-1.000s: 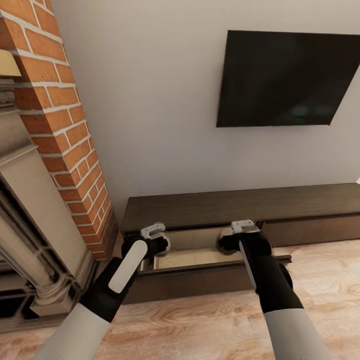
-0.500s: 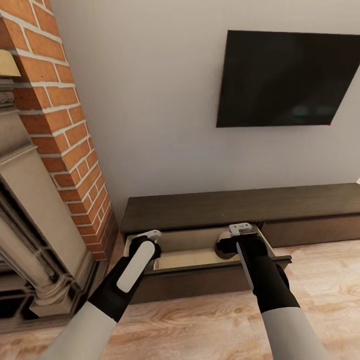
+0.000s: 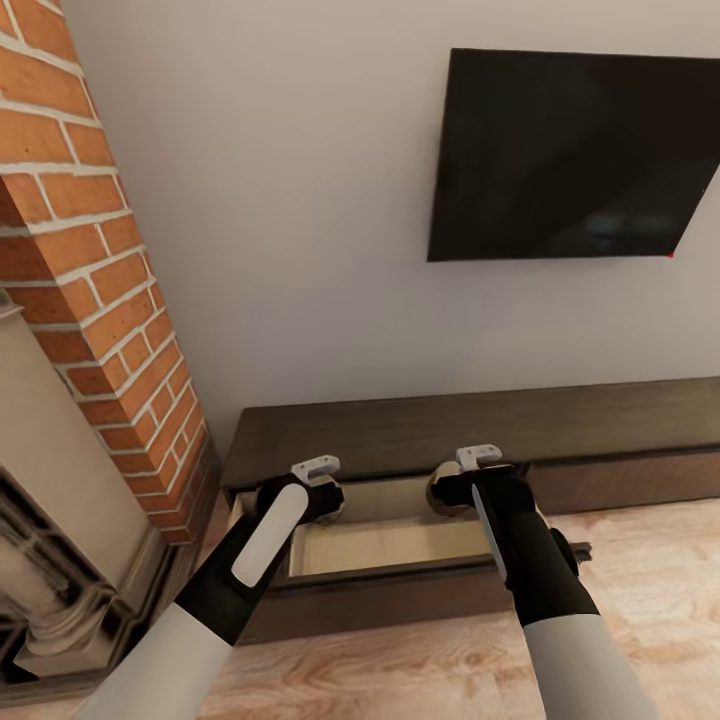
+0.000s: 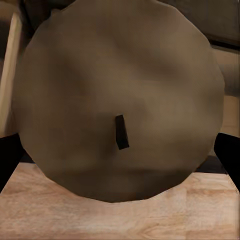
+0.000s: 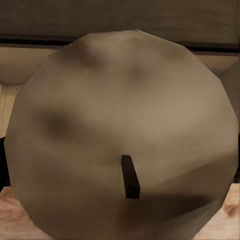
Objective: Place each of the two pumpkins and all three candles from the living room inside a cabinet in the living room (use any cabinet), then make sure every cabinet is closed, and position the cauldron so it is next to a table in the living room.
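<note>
Above the low dark-brown wood cabinet's (image 3: 420, 440) open drawer, the left gripper (image 3: 322, 490) and right gripper (image 3: 462, 485) each clamp a stubby grey-olive candle (image 4: 117, 95) (image 5: 120, 135); fingers mostly hidden.

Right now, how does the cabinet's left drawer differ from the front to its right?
The left drawer is pulled out over the floor; the right front sits shut, flush with the cabinet. The left drawer shows its pale beige inside; the right front hides its own. The left gripper and right gripper, each holding a candle, hang over the left drawer, not the right front. Both are dark brown, handle-less.
</note>
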